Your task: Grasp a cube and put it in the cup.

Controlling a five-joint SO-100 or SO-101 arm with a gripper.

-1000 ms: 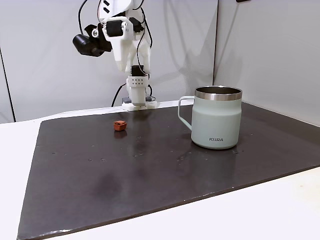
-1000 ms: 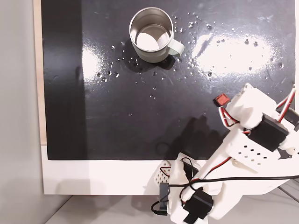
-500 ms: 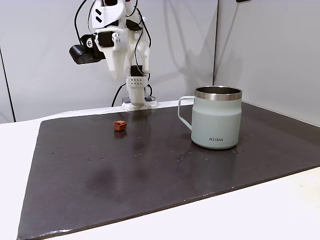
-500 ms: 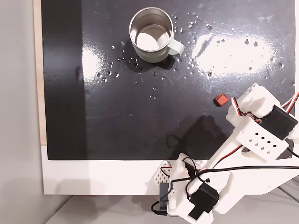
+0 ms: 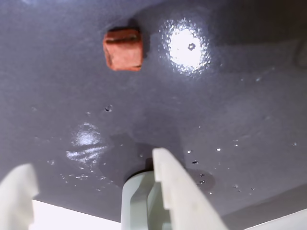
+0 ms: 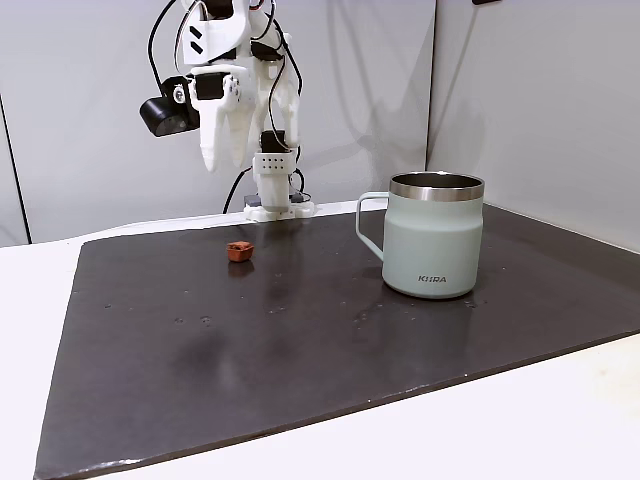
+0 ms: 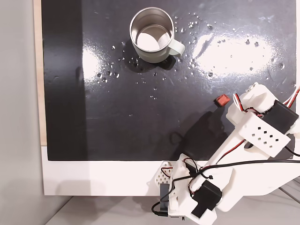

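Observation:
The cube [image 5: 123, 49] is tiny and rust-orange, and it lies on the dark mat near the top of the wrist view. My gripper [image 5: 91, 163] stands open short of it, its two pale fingers [image 5: 175, 189] spread wide with nothing between them. In a fixed view the gripper [image 6: 215, 155] hangs high, pointing down, above and slightly left of the cube [image 6: 239, 250]. The pale green cup [image 6: 435, 238] stands upright well to the right, handle toward the cube. From above, the cube [image 7: 221, 99] sits just beside the white arm [image 7: 257, 127], and the cup [image 7: 150, 35] is empty.
The dark mat [image 6: 300, 340] covers most of a white table [image 6: 40, 270]. The arm's base [image 6: 275, 205] stands at the mat's far edge behind the cube. Small shiny specks dot the mat around the cup.
The arm has swung left in the front fixed view and the gripper now points down near the cube. Cube and cup have not moved.

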